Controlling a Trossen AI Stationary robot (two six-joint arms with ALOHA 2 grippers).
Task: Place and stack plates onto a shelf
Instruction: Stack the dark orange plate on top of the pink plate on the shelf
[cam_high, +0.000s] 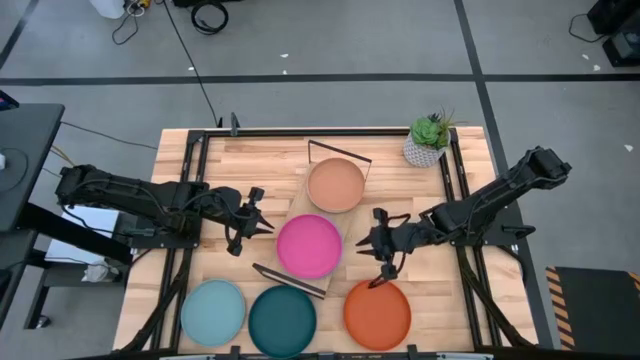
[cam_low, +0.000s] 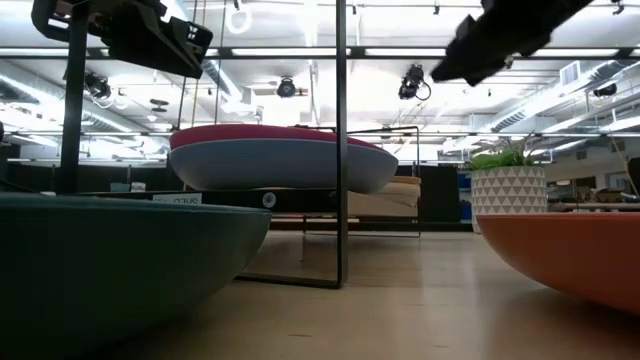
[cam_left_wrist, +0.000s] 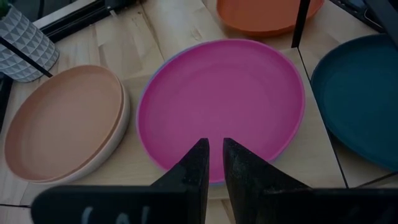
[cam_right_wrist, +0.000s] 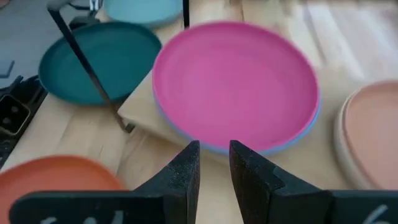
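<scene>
Nearby, potted plant (cam_high: 428, 140) beside shelf (cam_high: 300, 205)

Matte smooth magenta plate (cam_high: 309, 245); light wood shelf (cam_high: 347, 228); thin black wire frame (cam_high: 340, 150).

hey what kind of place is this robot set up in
Probably a robotics lab or workshop. A slatted wooden table stands on a grey floor marked with black tape lines, loose cables lie on that floor, and the low view shows an open industrial ceiling with track lights.

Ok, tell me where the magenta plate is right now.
In the high view the magenta plate lies mid-table on the shelf, stacked on a blue plate, beside the peach plate and between both grippers.
</scene>
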